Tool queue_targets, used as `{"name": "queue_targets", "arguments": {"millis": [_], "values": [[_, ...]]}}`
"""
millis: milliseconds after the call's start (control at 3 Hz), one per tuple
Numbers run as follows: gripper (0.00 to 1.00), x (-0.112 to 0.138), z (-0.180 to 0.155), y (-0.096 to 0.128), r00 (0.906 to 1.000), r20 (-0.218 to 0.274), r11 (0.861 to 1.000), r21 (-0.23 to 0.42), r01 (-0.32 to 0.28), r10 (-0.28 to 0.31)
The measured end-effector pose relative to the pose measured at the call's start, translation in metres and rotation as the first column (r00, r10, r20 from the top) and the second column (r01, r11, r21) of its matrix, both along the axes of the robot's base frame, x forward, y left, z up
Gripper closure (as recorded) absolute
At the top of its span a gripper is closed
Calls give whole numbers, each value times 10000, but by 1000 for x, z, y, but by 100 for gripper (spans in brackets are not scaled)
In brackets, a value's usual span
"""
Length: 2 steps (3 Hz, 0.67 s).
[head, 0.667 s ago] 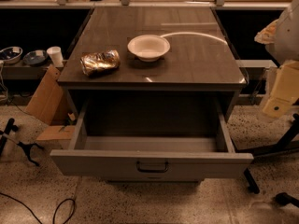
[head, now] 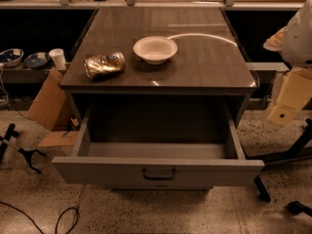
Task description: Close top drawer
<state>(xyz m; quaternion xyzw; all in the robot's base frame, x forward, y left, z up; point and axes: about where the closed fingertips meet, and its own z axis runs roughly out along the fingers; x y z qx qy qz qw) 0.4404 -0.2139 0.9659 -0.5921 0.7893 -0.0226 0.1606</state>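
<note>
Camera view shows the top drawer (head: 97, 172) pulled far out from under the tabletop (head: 204, 62), low in the middle of my picture. It is not closed yet, so I think I am at the first step: getting to it. My tool (head: 285, 106) hangs off to the right, apart from the drawer, and it is wide open. Next I must bring it to the drawer front and push straight back. The front faces me, its handle (head: 159, 173) in the middle, and its long side runs left to right
</note>
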Motion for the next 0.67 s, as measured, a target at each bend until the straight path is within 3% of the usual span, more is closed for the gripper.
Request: {"name": "queue_targets", "arguments": {"millis": [667], "values": [[0,8,-27,7,9977,-597,9979,539,364,-332]]}}
